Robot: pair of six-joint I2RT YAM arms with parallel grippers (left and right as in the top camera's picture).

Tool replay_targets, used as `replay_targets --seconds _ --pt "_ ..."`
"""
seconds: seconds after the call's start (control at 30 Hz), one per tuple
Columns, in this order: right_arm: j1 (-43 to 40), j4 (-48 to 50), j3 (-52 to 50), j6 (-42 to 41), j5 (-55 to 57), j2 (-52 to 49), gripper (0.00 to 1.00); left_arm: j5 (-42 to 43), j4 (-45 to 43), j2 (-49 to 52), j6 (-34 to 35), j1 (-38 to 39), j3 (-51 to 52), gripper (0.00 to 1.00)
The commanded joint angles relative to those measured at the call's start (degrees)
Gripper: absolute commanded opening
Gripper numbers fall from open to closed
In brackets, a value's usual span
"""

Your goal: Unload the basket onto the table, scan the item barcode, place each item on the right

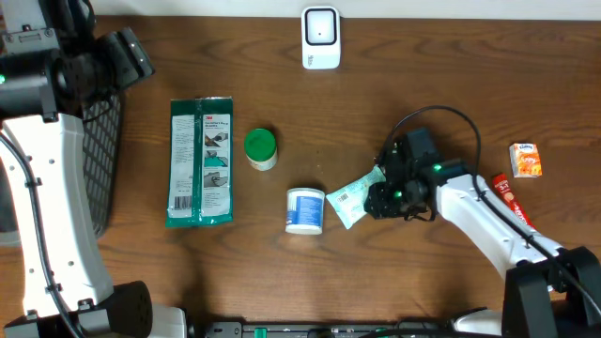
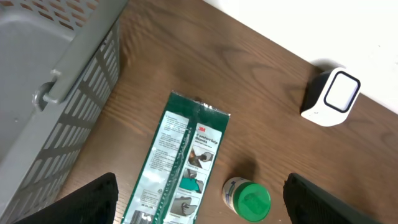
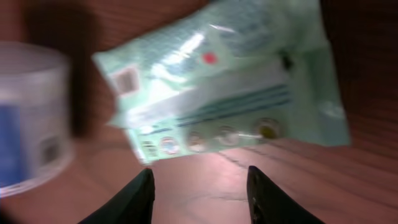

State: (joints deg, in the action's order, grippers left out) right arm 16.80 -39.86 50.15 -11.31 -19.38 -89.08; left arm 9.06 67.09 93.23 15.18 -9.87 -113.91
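Where the right wrist camera looks past its own fingers (image 3: 135,198), the right gripper (image 3: 199,190) stands apart with nothing between its jaws. The mint-green pouch (image 3: 230,81) lies flat on the tabletop (image 3: 205,174) just beyond the tips. This close view is blurred, yet it gives what the overhead cannot: a white band with teal lines across the pouch's middle, a row of small round marks along its nearer edge, a red dot, and a small dark printed square toward its left end, none of it readable. A white tub (image 3: 31,124) with a blue label sits just left of it. Only the overhead shows the layout, with the pouch tilted between tub and right gripper, a barcode (image 1: 343,199) on a white patch facing up at the end nearest the tub, and an orange box (image 1: 526,160) and red packet (image 1: 512,199) off beside the arm. The left wrist view alone shows the left gripper (image 2: 200,186) spread wide and holding nothing, above a green glove pack (image 2: 180,168) and a green-capped bottle (image 2: 247,199), with a grey slatted basket (image 2: 56,81) alongside. Farthest back, the white scanner (image 1: 319,38) stands well apart from the pouch.
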Motion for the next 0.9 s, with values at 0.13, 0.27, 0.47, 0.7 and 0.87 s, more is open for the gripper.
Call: replay_targets --seconds 0.13,0.27,0.47,0.7,0.87 --pt "-10.80 -0.02 2.56 0.68 -8.35 0.68 0.51 0.35 0.17 0.15 -0.50 -0.20 -0.31 0.85" --pt "-15.78 -0.68 2.27 0.68 -8.13 0.57 0.57 0.35 0.17 0.15 -0.50 -0.20 -0.31 0.85" --pt "-16.33 1.09 -0.72 1.29 -7.87 0.57 0.78 0.35 0.20 0.15 -0.50 -0.20 -0.31 0.85" --pt "-16.33 10.10 -7.98 -5.62 -9.31 0.57 0.82 0.35 0.17 0.15 -0.50 -0.20 -0.31 0.85" --pt "-15.47 20.46 -14.43 -13.84 -11.98 0.57 0.79 0.35 0.17 0.15 -0.50 -0.20 -0.31 0.84"
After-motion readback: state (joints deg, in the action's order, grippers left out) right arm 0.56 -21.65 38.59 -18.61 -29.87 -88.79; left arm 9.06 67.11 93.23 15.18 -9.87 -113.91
